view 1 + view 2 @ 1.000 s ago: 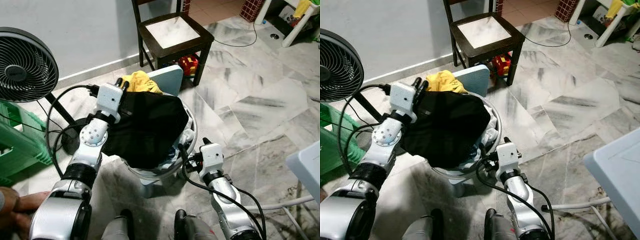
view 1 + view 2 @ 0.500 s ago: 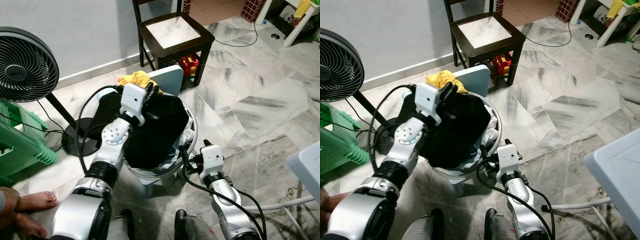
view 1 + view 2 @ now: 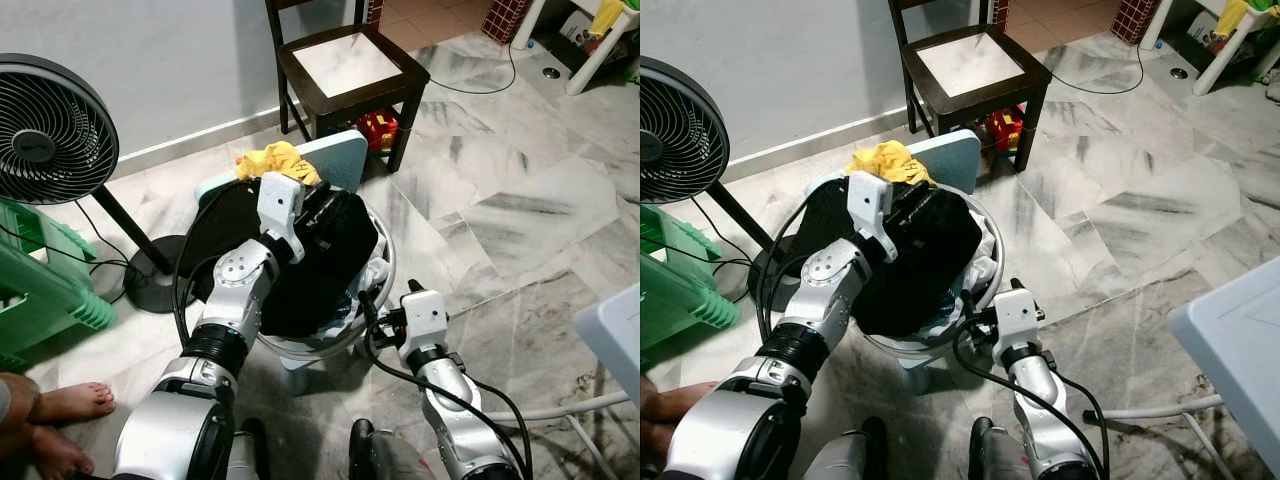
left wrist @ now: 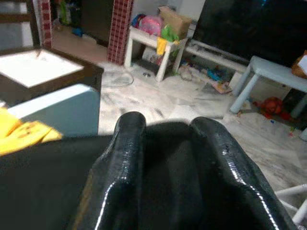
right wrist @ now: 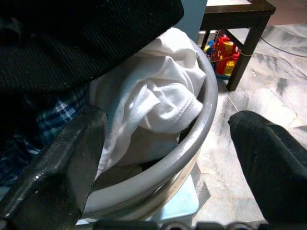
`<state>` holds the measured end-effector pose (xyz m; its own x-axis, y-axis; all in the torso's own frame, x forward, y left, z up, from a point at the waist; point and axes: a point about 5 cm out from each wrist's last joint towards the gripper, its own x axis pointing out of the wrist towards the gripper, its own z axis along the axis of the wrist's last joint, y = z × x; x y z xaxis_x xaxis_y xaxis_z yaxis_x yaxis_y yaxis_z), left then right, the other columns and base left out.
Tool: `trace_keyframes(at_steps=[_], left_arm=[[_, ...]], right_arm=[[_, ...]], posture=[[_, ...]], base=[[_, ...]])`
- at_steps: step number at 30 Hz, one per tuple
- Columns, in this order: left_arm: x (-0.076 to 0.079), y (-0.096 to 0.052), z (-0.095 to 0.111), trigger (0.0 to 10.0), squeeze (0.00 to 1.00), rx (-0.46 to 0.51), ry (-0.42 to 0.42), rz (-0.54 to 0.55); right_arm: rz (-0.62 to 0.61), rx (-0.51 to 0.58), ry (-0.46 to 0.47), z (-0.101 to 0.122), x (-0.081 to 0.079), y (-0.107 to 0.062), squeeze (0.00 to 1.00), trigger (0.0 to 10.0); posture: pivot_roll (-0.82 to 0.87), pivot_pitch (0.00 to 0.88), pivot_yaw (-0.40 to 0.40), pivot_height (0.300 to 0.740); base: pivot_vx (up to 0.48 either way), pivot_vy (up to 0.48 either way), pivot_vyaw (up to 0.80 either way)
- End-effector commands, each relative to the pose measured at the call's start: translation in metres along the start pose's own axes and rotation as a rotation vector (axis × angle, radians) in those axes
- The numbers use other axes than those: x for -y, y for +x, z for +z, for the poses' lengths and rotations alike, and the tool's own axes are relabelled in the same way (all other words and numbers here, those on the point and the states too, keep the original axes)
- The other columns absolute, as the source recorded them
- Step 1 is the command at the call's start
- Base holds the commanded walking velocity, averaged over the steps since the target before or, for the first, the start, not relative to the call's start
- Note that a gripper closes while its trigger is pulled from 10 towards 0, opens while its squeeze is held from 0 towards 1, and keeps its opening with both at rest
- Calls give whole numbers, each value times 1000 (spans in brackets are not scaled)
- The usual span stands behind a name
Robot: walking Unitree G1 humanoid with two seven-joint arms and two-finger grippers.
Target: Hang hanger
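Directly below my head camera sits a grey laundry basket [image 3: 384, 262] on a pale blue stool [image 3: 335, 158], heaped with clothes. My left gripper [image 3: 322, 203] is over the pile, its two black fingers [image 4: 125, 158] pinched on the black garment [image 3: 330, 262] that drapes across most of the basket; from the left wrist view the cloth sits between and under them. I cannot make out a hanger anywhere, so I can't say where it is. A yellow cloth [image 3: 277, 158] lies at the far edge of the pile, touching the stool's back. My right gripper [image 5: 168, 158] hangs just outside the basket's near rim with its fingers spread wide, holding nothing; past them I see a white shirt [image 5: 158, 103] bunched against the basket wall and some blue plaid fabric [image 5: 53, 112] under the black garment. Behind the basket stands a dark wooden chair [image 3: 345, 72] with a red toy [image 3: 376, 128] beneath it. A black floor fan [image 3: 50, 130] stands to my left, its cable running over the marble floor [image 3: 500, 200], next to a green crate [image 3: 40, 285]. A person's bare feet [image 3: 55, 420] are at my lower left.
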<state>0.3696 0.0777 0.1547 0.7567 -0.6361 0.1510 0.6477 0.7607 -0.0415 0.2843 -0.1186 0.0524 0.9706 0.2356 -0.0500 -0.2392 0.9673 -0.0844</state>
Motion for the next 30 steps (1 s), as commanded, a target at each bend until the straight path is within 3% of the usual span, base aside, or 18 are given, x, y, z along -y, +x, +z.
trace_keyframes(at_steps=[1,10,14,20,28,30], left_arm=[[-10,-7,-7,10000,1000,-48,-27,34],[-39,-17,2,10000,1000,-102,24,101],[-41,-16,8,10000,1000,-102,68,88],[-40,-12,15,10000,1000,-127,202,35],[-27,-21,-25,10000,1000,-371,217,-85],[-28,-22,-29,10000,1000,-395,224,-46]], right_arm=[[-3,-19,5,-5,-2,-4,0,10000],[-7,-22,2,-6,0,-4,0,10000],[-9,-22,0,-6,0,-4,0,10000],[-13,-24,-2,-6,1,-4,0,10000],[-2,-25,-16,-5,-1,-3,0,10000],[-2,-26,-19,-5,-1,-2,0,10000]], posture=[[-28,268,10,740],[-34,263,14,740],[-37,261,16,740],[-37,260,16,740],[-34,261,15,740],[-37,262,15,740]], base=[[0,0,0],[0,0,0],[0,0,0],[0,0,0],[0,0,0],[0,0,0]])
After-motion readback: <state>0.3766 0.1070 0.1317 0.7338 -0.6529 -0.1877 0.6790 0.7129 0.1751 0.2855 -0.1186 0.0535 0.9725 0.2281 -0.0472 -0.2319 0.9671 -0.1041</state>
